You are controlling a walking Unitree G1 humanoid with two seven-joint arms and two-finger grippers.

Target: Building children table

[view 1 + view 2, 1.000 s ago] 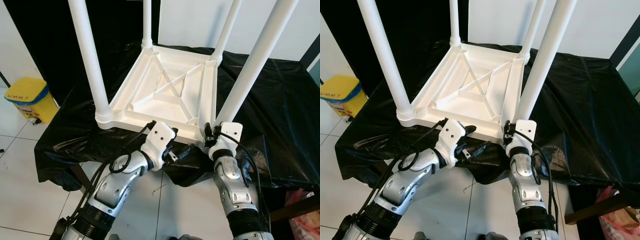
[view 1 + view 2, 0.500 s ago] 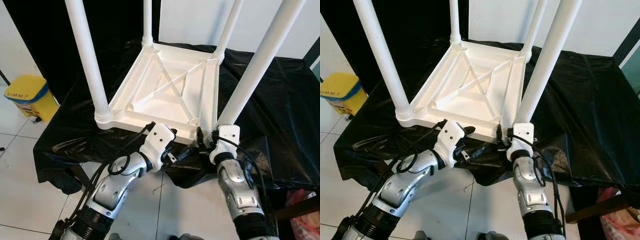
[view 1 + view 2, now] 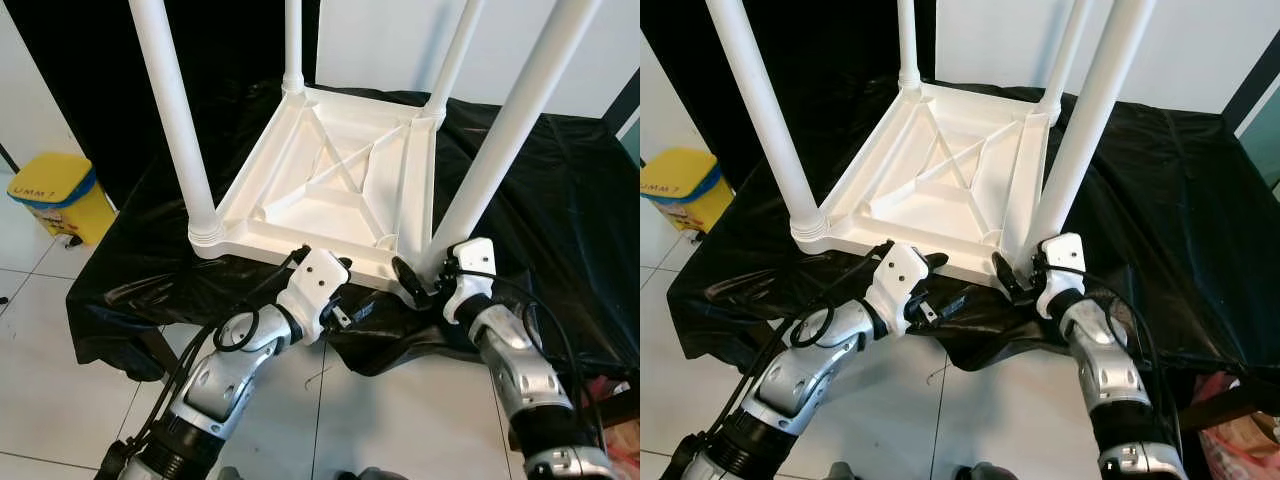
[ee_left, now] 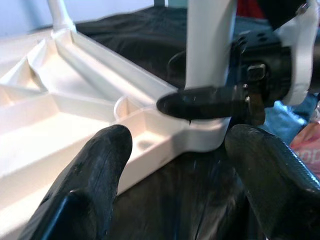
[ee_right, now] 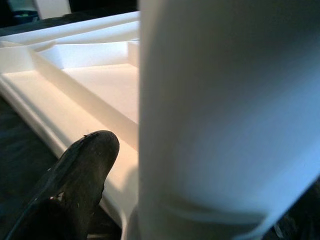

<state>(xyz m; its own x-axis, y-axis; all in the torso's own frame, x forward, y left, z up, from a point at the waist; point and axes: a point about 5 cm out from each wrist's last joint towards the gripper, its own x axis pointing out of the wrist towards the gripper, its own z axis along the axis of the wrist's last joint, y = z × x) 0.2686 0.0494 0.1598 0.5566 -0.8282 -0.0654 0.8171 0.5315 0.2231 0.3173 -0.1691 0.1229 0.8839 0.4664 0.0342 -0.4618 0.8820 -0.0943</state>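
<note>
The white children's table (image 3: pixel 330 190) lies upside down on a black-draped surface (image 3: pixel 560 200), its legs pointing up. My right gripper (image 3: pixel 425 275) is at the foot of the near right leg (image 3: pixel 500 150) and is open around it; one black finger (image 4: pixel 200 102) lies across the leg's base, the other is hidden behind it. In the right wrist view this leg (image 5: pixel 225 110) looms close beside one finger (image 5: pixel 75 175). My left gripper (image 3: pixel 362 303) is open just below the table's front rim, nothing held, its fingers (image 4: pixel 95 170) pointing at that same corner.
A yellow bin (image 3: pixel 55 195) stands on the tiled floor at the left. The near left leg (image 3: pixel 175 120) rises by my left arm. The black cover hangs over the front edge. A pink bag (image 3: pixel 625 440) sits at the lower right.
My right wrist has swung out to the right and turned around the foot of the near right leg. The left gripper has stayed in place.
</note>
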